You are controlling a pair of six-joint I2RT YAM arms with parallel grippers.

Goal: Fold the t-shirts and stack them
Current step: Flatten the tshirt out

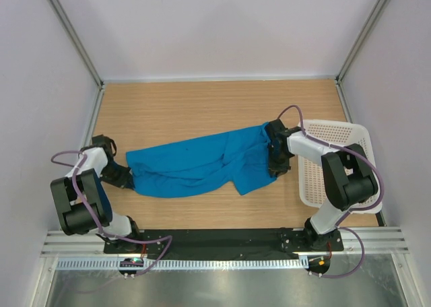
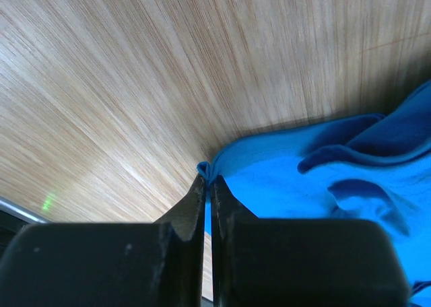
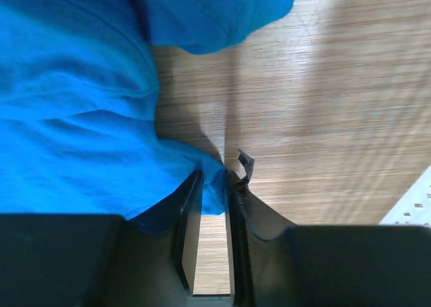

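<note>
Bright blue soft cloth, the t-shirt (image 1: 202, 164) lies stretched in a loose band on the wooden surface (image 1: 202, 108), just left of the white lattice basket (image 1: 333, 126). Its long axis runs sideways, from beside the basket out to the side away from it.

The right fingers (image 3: 239, 219) sit at the end next to the basket, pinching a bunched edge of cloth that shows between them in the right wrist view. The left fingers (image 2: 194, 206) are at the end farthest from the basket, pressed almost together on a thin fold of hem.

The shirt therefore spans the gap between the two arms. Each arm holds one end, and neither is nearer its middle.

The cloth is creased and doubled over toward the basket end. I judge the coming move calls for drawing the ends apart along that axis to flatten it before any fold.
</note>
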